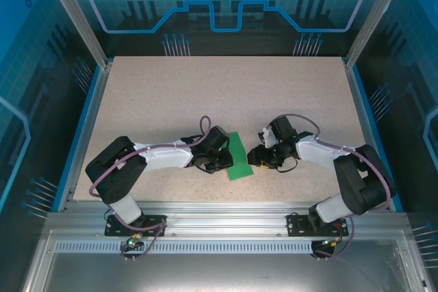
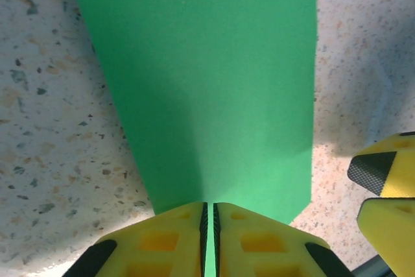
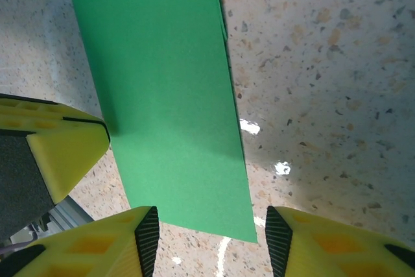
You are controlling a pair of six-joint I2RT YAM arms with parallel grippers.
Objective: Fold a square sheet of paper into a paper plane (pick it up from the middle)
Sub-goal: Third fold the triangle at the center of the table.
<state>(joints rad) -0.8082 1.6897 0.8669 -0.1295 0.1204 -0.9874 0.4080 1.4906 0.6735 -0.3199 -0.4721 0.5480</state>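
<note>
The square sheet of paper (image 1: 239, 156) is bright green and lies on the speckled table between my two grippers as a narrow rectangle. A doubled edge along one long side suggests two layers. My left gripper (image 1: 222, 163) is shut over the paper. In the left wrist view its yellow fingertips (image 2: 209, 211) are over the green sheet (image 2: 201, 76), which shows in the thin slit between the pads. My right gripper (image 1: 257, 159) stands open at the opposite side. Its fingertips (image 3: 207, 233) straddle the paper's near end (image 3: 162, 95) without touching it.
The speckled tabletop (image 1: 226, 94) stretches away behind the paper. A blue rim (image 1: 81, 135) and metal posts edge it. The right gripper's fingers (image 2: 386, 183) sit close to the paper's corner, and a left finger (image 3: 61, 147) sits beside the sheet.
</note>
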